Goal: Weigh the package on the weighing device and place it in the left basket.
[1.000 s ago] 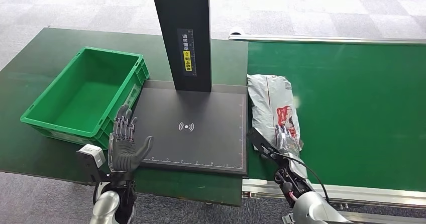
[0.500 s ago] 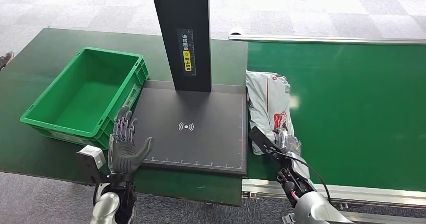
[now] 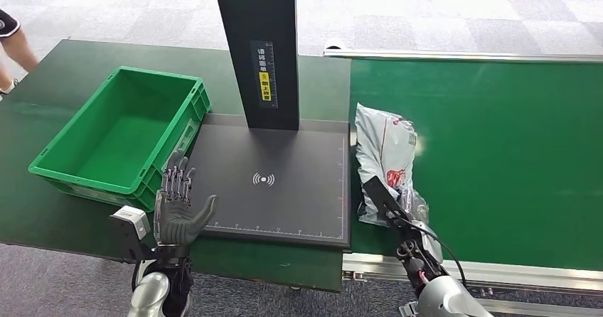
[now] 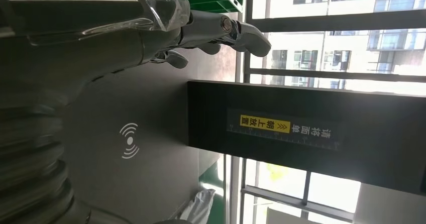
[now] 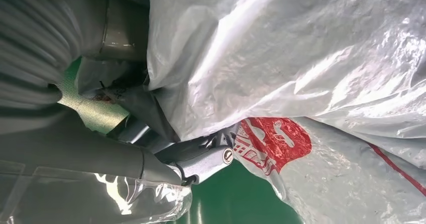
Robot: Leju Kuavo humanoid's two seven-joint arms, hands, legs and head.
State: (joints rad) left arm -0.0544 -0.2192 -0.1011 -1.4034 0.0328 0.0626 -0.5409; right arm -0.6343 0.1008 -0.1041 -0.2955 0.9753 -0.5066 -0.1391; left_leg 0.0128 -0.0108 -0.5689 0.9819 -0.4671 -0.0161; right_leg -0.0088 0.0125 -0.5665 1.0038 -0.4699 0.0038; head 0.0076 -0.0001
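- Right hand [image 3: 395, 205] grips the silver package [image 3: 384, 153], red print unreadable.
- Left hand [image 3: 175, 207] spread, holding nothing.
- Weighing device [image 3: 274, 182] post carries a yellow Chinese label [image 3: 265, 86].

Open scale plate, post blocking far edge

Bare across the dark weighing plate [image 3: 270, 182] between package [image 3: 384, 157] and green basket [image 3: 121, 129]; blocked at far middle by black upright post [image 3: 257, 47]; left hand [image 3: 178, 207] raised at near-left corner.

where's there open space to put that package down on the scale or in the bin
The flat black scale platform is bare between its black upright post and the open left hand. The green plastic basket holds nothing. It is crowded at the right hand, which grips the grey plastic package.
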